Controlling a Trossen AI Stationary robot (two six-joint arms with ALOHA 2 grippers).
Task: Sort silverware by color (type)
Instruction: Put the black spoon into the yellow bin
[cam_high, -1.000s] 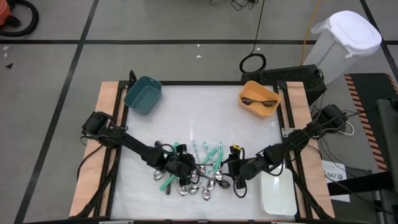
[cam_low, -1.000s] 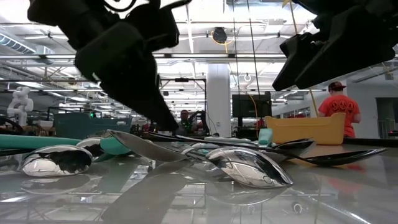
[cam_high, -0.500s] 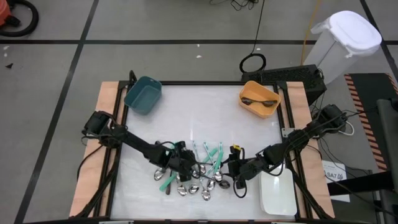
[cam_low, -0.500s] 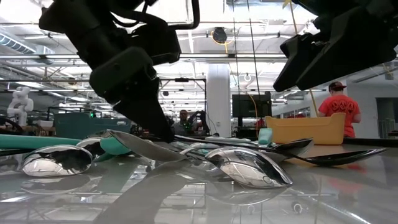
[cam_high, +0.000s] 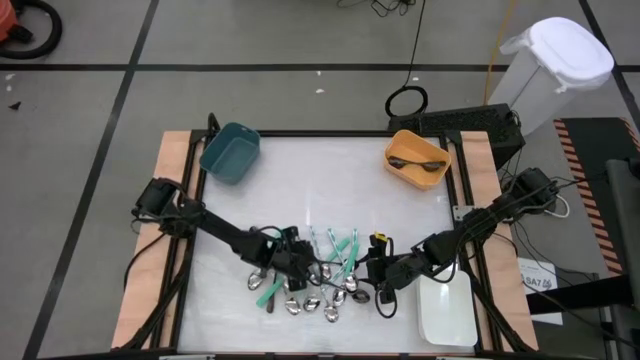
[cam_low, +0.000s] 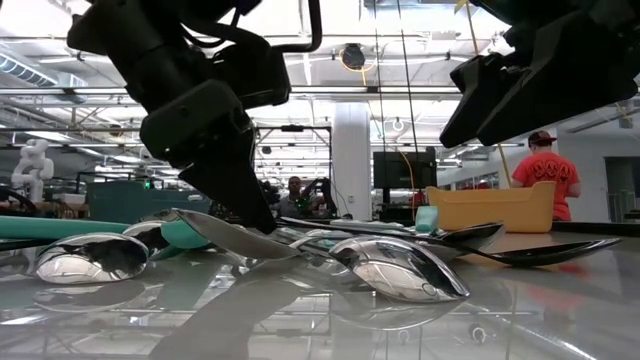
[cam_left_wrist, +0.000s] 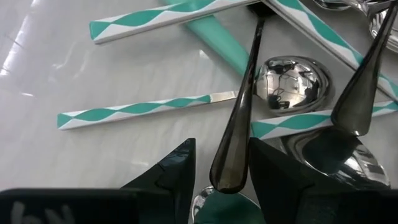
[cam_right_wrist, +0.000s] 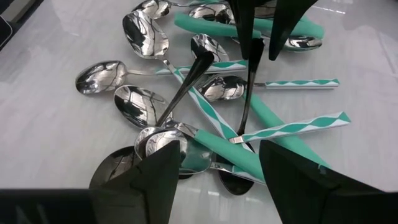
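The silverware (cam_high: 320, 280) lies piled at the table's near middle: shiny silver spoons (cam_right_wrist: 140, 34), teal-handled pieces (cam_left_wrist: 143, 111) and dark spoons (cam_right_wrist: 186, 81). My left gripper (cam_left_wrist: 221, 146) stands open at the pile's left side, slanting down, with the handle end (cam_left_wrist: 227, 171) of one dark spoon (cam_right_wrist: 249, 93) between its fingers. That spoon lies across teal handles. My right gripper (cam_right_wrist: 214, 180) hangs open above the pile's right side, holding nothing. My left gripper has one finger on either side of the dark spoon's handle end (cam_left_wrist: 231, 163), slanting down from the table's left along the handle. A gap shows beside one finger; the other finger (cam_left_wrist: 267, 168) lies close against it, and I cannot tell whether it touches.
A teal bin (cam_high: 230, 152) stands at the far left. An orange bin (cam_high: 417, 160) at the far right holds dark spoons. A white bin (cam_high: 447, 310) sits at the near right, beside my right gripper (cam_high: 372, 275). Bare table lies between the pile and the far bins.
My left gripper has tipped a little steeper and sunk slightly toward the dark spoon's handle end. The silverware has not moved.
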